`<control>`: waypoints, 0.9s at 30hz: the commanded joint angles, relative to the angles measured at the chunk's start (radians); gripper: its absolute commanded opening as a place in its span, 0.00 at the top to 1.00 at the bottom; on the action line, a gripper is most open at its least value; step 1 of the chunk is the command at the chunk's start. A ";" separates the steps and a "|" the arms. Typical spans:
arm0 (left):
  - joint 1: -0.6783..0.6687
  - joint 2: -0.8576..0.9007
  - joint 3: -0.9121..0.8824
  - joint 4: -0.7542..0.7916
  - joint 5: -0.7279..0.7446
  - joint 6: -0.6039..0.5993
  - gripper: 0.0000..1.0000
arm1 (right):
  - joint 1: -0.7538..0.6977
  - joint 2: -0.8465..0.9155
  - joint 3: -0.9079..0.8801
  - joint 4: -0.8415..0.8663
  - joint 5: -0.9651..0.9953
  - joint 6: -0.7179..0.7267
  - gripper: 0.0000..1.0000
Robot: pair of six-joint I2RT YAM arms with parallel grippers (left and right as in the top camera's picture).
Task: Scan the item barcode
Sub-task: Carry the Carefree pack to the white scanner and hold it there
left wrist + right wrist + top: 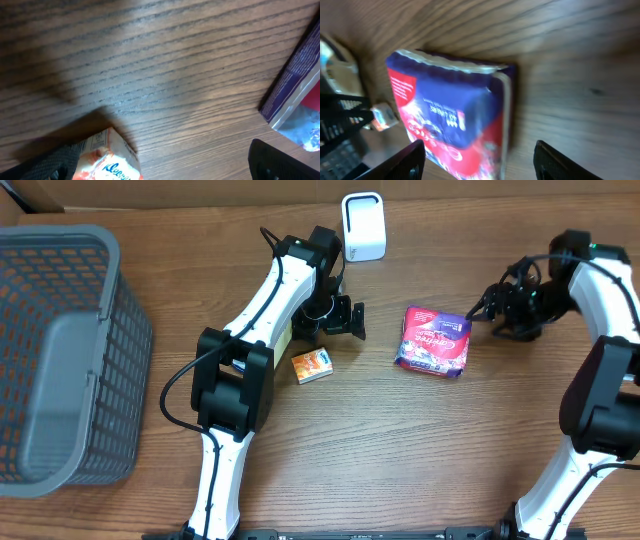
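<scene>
A: Where is the purple packet (433, 341)?
B: I see it flat on the tabletop (400, 460), right of centre. My right jaws are open beside it, empty; left jaws wide open, empty, near the orange box (312, 366).

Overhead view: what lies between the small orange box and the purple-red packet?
Nothing: the wooden table is bare between the small orange box and the purple-red packet, as the overhead view shows.

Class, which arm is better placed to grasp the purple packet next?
Right. The right gripper stands open just beside the purple packet, which sits framed between its fingers in the wrist view. The left wrist view shows only its edge, off to one side.
</scene>
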 commanded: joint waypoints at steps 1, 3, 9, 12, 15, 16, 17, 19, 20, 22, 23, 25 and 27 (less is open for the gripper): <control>-0.002 -0.009 0.012 -0.002 0.011 0.026 0.00 | 0.001 -0.011 -0.063 0.053 -0.155 -0.018 0.30; -0.002 -0.009 0.012 -0.002 0.011 0.026 0.00 | 0.002 -0.010 -0.084 0.073 -0.163 -0.018 0.31; -0.002 -0.009 0.012 -0.003 0.011 0.026 0.00 | -0.003 -0.010 -0.140 0.106 -0.144 -0.018 0.37; -0.002 -0.009 0.012 -0.002 0.011 0.025 0.00 | -0.003 -0.010 -0.161 0.136 -0.144 -0.016 0.37; -0.002 -0.009 0.012 0.005 0.011 0.025 0.00 | 0.006 -0.010 -0.182 0.154 -0.144 -0.014 0.38; -0.002 -0.009 0.012 0.005 0.011 0.025 0.00 | 0.010 -0.010 -0.191 0.164 -0.145 -0.013 0.41; -0.002 -0.009 0.012 0.005 0.011 0.025 0.00 | 0.012 -0.010 -0.197 0.171 -0.145 -0.012 0.43; -0.002 -0.009 0.012 0.005 0.011 0.025 0.00 | 0.013 -0.010 -0.214 0.192 -0.145 -0.006 0.52; -0.002 -0.009 0.012 0.005 0.011 0.025 0.00 | 0.013 -0.010 -0.217 0.195 -0.145 -0.006 0.55; -0.002 -0.009 0.012 0.006 0.011 0.026 0.00 | 0.013 -0.010 -0.217 0.201 -0.148 -0.006 0.59; -0.002 -0.009 0.012 0.006 0.007 0.025 0.00 | 0.013 -0.010 -0.217 0.206 -0.157 -0.006 0.60; -0.002 -0.009 0.012 0.007 -0.001 0.026 0.00 | 0.015 -0.010 -0.217 0.210 -0.180 -0.006 0.70; -0.002 -0.009 0.012 0.009 -0.005 0.026 0.00 | 0.018 -0.010 -0.217 0.219 -0.190 -0.006 0.87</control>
